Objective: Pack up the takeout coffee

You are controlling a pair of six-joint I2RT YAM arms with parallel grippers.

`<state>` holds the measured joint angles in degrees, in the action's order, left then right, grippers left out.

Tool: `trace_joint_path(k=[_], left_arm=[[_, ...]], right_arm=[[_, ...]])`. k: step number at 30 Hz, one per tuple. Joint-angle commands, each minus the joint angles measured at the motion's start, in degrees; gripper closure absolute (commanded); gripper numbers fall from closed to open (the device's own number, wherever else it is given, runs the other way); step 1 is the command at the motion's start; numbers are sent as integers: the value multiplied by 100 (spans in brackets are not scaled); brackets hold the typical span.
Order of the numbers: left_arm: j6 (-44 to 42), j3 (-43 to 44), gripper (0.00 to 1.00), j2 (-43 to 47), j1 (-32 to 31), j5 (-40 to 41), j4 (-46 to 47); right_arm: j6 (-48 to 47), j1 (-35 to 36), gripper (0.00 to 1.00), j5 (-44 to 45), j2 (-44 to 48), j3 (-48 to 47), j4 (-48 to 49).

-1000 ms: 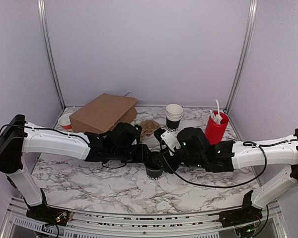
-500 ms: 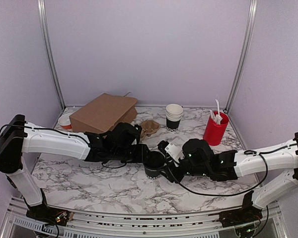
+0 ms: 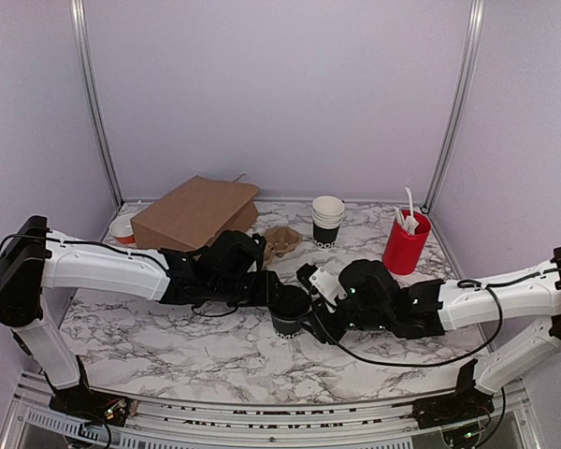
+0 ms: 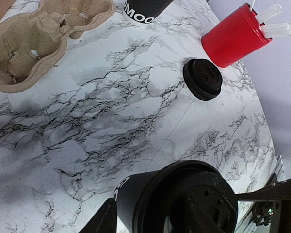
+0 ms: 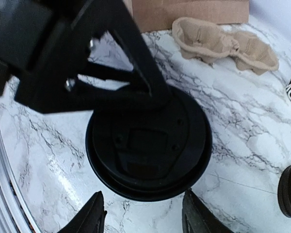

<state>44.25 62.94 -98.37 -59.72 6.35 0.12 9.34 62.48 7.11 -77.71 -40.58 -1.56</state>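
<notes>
The table [image 3: 168,346] was the largest thing, a flat top with a white marble pattern veined in grey and black. At its upper left lay the brown paper bag [image 3: 194,213], matte and boxy with creased edges. Right of the bag sat the cup carrier [image 4: 34,43], rough moulded tan pulp with rounded wells. The red holder [image 3: 407,245] stood at the upper right, a smooth tapered plastic tumbler with white utensils poking out of it. Between the carrier and the holder rose the stack of cups [image 3: 327,223], black paper with white rims.

The takeout coffee [image 5: 148,143] stood at the middle of the table, a small black paper cup under a round black plastic lid with a raised rectangular panel. My left gripper [image 3: 277,296] reached in from the left and was clamped on its sides. My right gripper [image 5: 144,211] sat just to its right with its jaws spread and nothing between them; I could not tell whether they touched the cup.

The low round pile of lids [image 4: 202,79] lay near the red holder.

White letters reading "MOO" showed on the bottom cup of the stack, cut off at the frame edge. A white mark on the coffee cup's side was too partial to read.
</notes>
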Motion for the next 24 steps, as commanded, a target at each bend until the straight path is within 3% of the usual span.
trace_joint_path(k=[1, 9, 18, 24], left_arm=[[-137, 60, 53, -29, -35, -90, -384], [-180, 122, 53, 26, -39, -95, -440], [-145, 109, 53, -60, -32, -92, -439], [-153, 144, 53, -78, -32, -111, -443]], right_arm=[[-51, 33, 48, 281, 359, -482, -480], [-149, 161, 53, 400, 957, -957, -431], [374, 177, 60, -99, -269, 407, 833], [542, 178, 58, 130, 16, 592, 695]])
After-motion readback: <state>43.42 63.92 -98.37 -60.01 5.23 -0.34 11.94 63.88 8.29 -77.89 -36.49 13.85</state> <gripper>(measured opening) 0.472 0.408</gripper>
